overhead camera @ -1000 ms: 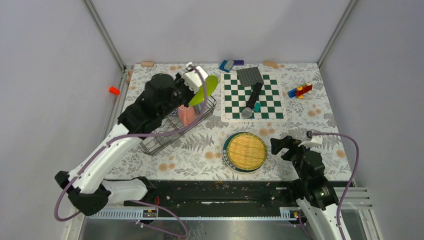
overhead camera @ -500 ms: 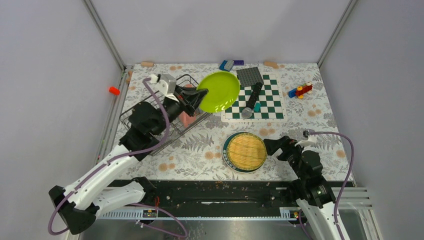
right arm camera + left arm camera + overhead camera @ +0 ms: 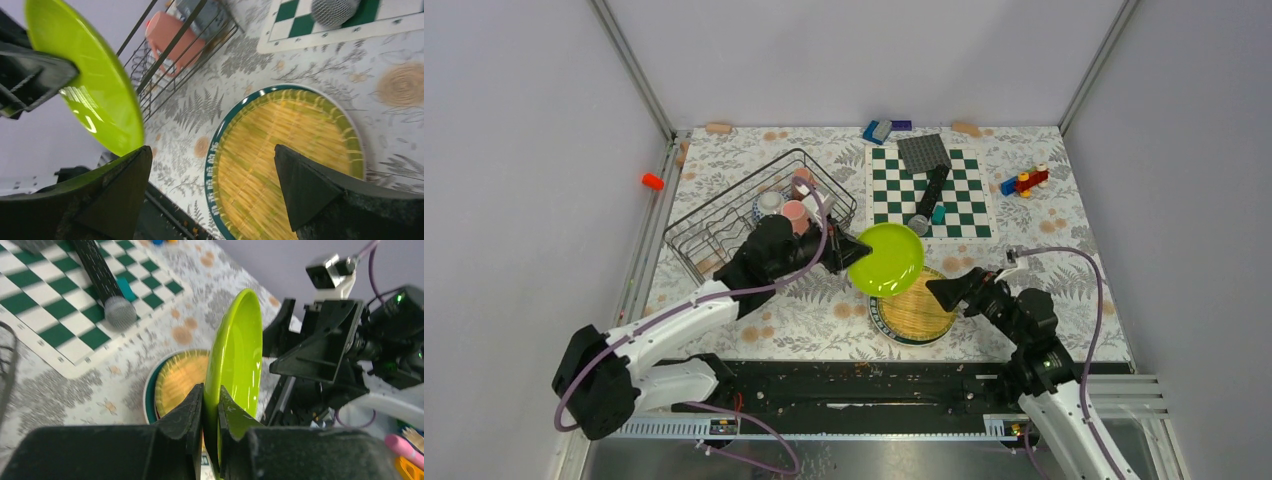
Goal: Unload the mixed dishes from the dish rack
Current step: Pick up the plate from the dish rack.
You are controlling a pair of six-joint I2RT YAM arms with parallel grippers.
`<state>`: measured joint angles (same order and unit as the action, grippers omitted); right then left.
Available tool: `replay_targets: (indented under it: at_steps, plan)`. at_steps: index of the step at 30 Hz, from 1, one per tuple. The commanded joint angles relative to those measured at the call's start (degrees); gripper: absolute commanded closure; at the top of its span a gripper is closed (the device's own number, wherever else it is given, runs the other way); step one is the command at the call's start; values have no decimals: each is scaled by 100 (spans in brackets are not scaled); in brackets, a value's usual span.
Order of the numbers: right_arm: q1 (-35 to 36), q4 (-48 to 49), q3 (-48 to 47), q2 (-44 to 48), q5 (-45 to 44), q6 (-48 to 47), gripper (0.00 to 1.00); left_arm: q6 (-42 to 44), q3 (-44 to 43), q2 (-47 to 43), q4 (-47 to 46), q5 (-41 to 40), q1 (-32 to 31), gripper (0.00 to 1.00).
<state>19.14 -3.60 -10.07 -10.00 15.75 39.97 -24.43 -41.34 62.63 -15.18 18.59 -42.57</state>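
My left gripper (image 3: 844, 254) is shut on the rim of the lime-green plate (image 3: 886, 259) and holds it tilted in the air over the far left edge of the yellow-orange plate (image 3: 916, 308), which lies flat on the table. In the left wrist view the green plate (image 3: 238, 350) stands edge-on between my fingers (image 3: 186, 412). My right gripper (image 3: 950, 290) is open and empty, just right of the green plate and above the yellow plate (image 3: 292, 160). The dish rack (image 3: 724, 215) holds a pink mug (image 3: 794, 212), a pale mug or bowl (image 3: 770, 202) and another pink piece (image 3: 802, 181).
The green-white chessboard (image 3: 954, 205) lies behind the plates with a black microphone (image 3: 928, 198) and a grey baseplate (image 3: 923, 152) on it. Toy blocks (image 3: 1024, 182) sit at the far right, a blue block (image 3: 879, 130) at the back edge.
My left arm lifted the green plate out of the rack and swung it forward and right, over the yellow plate. The rack has stayed in place. My right gripper moved left toward the plate.
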Motion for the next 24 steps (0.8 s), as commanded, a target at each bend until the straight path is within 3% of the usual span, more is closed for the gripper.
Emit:
replay_targets:
  at_steps: [1, 11, 19, 24]
  plan:
    - [37, 1393, 115, -711, 1078, 229, 0, -255, 109, 275, -569, 848, -15, 100]
    - [38, 2722, 162, -2003, 1754, 518, 9, -133, -13, 1144, -486, 1863, 2, 100]
    - [38, 2831, 180, -2122, 1798, 486, 45, -237, -137, 1520, -574, 2236, -1, 100]
    - [38, 2716, 148, -2204, 1904, 430, 53, -255, -189, 1606, -640, 2422, -8, 100]
